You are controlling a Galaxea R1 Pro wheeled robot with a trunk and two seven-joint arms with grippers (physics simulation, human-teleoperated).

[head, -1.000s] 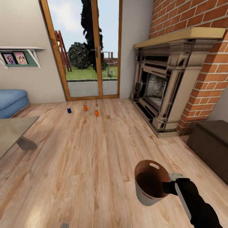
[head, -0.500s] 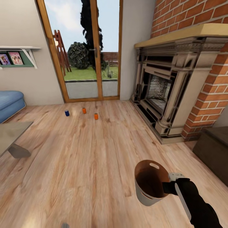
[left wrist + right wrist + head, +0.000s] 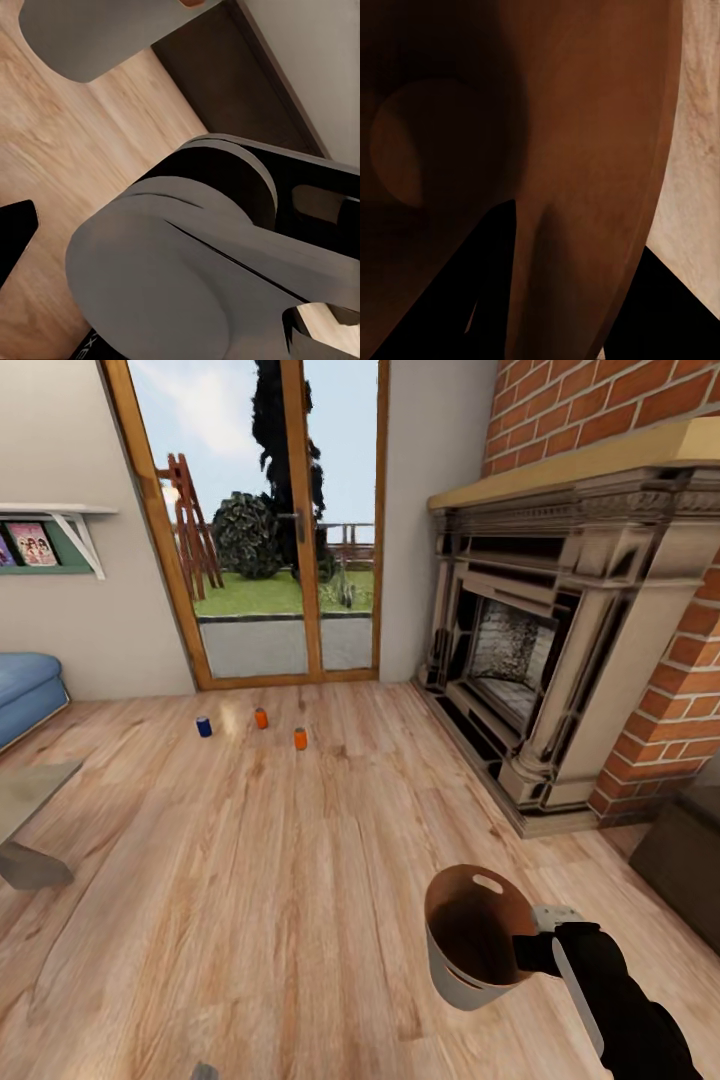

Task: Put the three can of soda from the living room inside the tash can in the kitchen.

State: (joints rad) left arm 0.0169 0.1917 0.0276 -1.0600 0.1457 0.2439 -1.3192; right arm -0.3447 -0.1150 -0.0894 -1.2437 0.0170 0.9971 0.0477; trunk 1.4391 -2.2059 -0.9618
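The living room's plank floor runs from the near edge to the wood-framed glass doors at the far wall. The brick fireplace fills the right side. A corner of the blue sofa and a coffee table sit at the left edge.

Nearer, the tash can hangs above the floor at the near right, tilted so its glossy brown inside faces the head camera. The right gripper is clamped on its near rim. In the right wrist view, a dark finger lies inside the brown wall and one outside. The left gripper's state cannot be told: the left wrist view shows mostly grey arm housing over the floor.

Smallest are the three cans, standing upright on the floor just before the glass doors and well apart from the bin: the blue can at left, an orange can in the middle, and a second orange can to the right and a little nearer.

The step in hand looks like the approach to the cans. It would go best by steering slightly left and stopping short of the cans. Keep the bin level and clear of the floor, and leave the left arm room to reach the nearest orange can first.
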